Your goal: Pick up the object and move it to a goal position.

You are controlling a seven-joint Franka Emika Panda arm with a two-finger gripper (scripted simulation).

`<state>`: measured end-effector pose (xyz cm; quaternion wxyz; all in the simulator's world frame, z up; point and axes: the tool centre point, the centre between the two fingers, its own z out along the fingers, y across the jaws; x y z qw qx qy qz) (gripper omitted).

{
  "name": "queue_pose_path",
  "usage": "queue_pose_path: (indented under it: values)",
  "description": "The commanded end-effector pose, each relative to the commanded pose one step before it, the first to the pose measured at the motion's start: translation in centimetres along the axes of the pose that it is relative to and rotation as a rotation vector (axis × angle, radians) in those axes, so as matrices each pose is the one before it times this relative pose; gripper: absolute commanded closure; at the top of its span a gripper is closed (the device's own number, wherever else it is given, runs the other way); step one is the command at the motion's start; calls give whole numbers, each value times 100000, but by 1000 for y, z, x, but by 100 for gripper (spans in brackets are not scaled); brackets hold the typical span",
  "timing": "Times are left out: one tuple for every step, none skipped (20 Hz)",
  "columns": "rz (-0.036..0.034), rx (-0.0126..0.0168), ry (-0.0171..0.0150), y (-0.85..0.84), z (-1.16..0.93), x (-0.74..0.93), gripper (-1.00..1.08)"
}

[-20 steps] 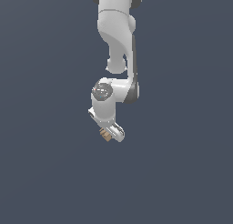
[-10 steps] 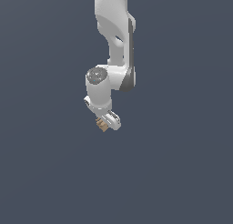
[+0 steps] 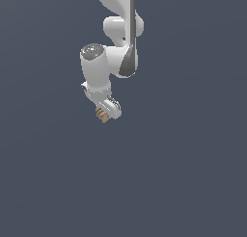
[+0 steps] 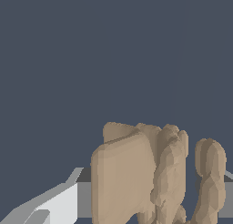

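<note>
The object [image 3: 102, 115] is a small tan-brown ridged lump held at the tip of my white gripper [image 3: 107, 112] in the exterior view, near the middle and a little toward that view's left. The gripper is shut on it. In the wrist view the object [image 4: 150, 173] fills the near field as tan faceted slabs, with one white-grey finger [image 4: 54, 205] beside it. The second finger is mostly hidden behind the object. No goal marker shows in either view.
The white arm [image 3: 116, 38] comes down from the top of the exterior view. All around is a plain dark grey-blue background, with no other object or edge in sight.
The arm has lifted and swung toward the exterior view's left, carrying the object with it. The gripper stays shut on the object.
</note>
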<state>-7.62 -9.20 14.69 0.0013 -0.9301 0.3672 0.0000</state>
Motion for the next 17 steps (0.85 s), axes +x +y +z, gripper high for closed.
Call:
queue_pose_path:
  values:
    - [-39,11,-40,1247,-1287,-492,108]
    - [0,0,0,418,-449,-140,108]
    - [0,0,0,388,-419,-125,108]
    - [0,-98,-4,341,-359,-112,108]
    - [0,0,0,327,-355,-102,108]
    - [0,0,0,295,-321,-91,108]
    - [0,0,0,263,-287,-80,108]
    - [0,-50,48,222,-261,-78,108]
    - [0,0,0,199,-219,-57,108]
    - [0,0,0,167,-186,-45,108]
    - [0,0,0,135,-153,-32,108]
    - [-1,-41,27,94,-121,-25,108]
    - [0,0,0,70,-87,-7,108]
    - [0,0,0,38,-55,7,108]
    - [-7,-52,45,-8,-29,9,108]
    - [0,0,0,-25,9,30,108]
    - [0,0,0,-15,9,12,108]
